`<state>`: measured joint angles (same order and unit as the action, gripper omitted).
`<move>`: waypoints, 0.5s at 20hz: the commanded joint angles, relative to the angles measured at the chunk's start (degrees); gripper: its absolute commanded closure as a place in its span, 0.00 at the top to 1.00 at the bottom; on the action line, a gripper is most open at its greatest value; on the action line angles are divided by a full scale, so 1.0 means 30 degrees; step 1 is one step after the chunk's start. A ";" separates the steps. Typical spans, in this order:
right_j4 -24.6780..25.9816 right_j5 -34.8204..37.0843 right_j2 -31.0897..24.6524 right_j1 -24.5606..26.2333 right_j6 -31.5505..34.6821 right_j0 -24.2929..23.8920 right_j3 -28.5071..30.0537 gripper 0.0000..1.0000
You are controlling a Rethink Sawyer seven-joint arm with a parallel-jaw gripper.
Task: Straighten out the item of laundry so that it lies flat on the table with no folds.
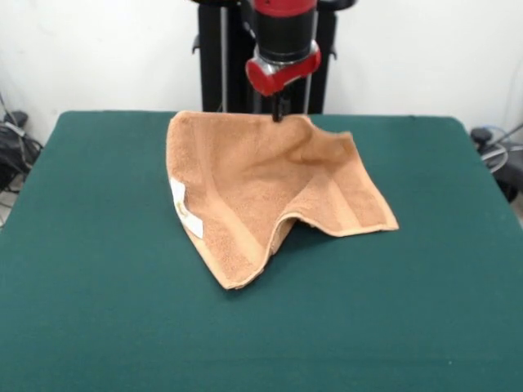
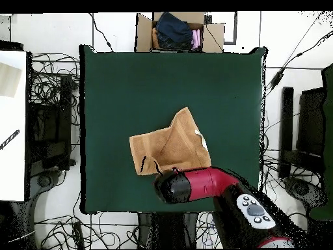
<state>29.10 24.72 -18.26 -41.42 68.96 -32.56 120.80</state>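
Observation:
The tan terry towel [image 1: 261, 180] lies rumpled on the far middle of the green table [image 1: 98, 286]. Its front edge is humped up with a shadow beneath, and one corner points toward the camera. A white label [image 1: 181, 200] sits at its left edge. My gripper [image 1: 278, 113] comes straight down at the towel's far edge and looks shut on that edge, holding it slightly raised. In the overhead view the towel [image 2: 170, 146] lies below the middle of the table [image 2: 130, 78]. The red arm [image 2: 195, 184] covers the towel's edge nearest the robot and hides the fingers.
A cardboard box of clothes [image 2: 179, 32] stands beyond the table's far edge in the overhead view. Cables [image 2: 55, 78] and equipment lie on the floor at both sides. The black pedestal [image 1: 221, 57] stands behind the table.

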 commanded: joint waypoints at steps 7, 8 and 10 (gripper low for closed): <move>-0.0363 -0.3834 0.2438 -0.0855 0.5041 0.0270 0.3431 0.00; -0.0257 -0.4106 0.2615 -0.0851 0.4939 0.0172 0.3645 0.00; -0.0195 -0.4564 0.2914 -0.0636 0.4809 0.0068 0.3803 0.00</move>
<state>29.06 16.42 -12.84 -43.74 69.01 -32.16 127.42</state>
